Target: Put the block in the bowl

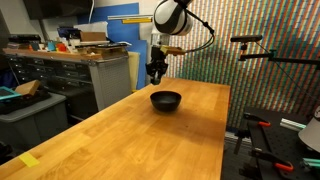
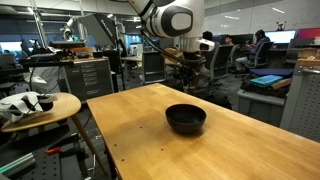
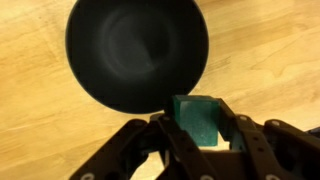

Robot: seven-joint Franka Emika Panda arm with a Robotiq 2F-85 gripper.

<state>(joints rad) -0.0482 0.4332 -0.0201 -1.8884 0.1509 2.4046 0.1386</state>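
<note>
The black bowl (image 1: 166, 100) sits on the wooden table, also in the other exterior view (image 2: 186, 119) and at the top of the wrist view (image 3: 137, 52). My gripper (image 3: 198, 122) is shut on the green block (image 3: 196, 120), which sits between the fingers just beside the bowl's near rim in the wrist view. In both exterior views the gripper (image 1: 157, 72) (image 2: 187, 80) hangs above the table, behind and a little above the bowl. The block is too small to make out in the exterior views.
The wooden table (image 1: 140, 135) reaches toward the camera, with a flat yellow piece (image 1: 29, 160) at its near corner. A cabinet with clutter (image 1: 95, 65) stands behind. A round side table (image 2: 40, 108) stands beside the main table.
</note>
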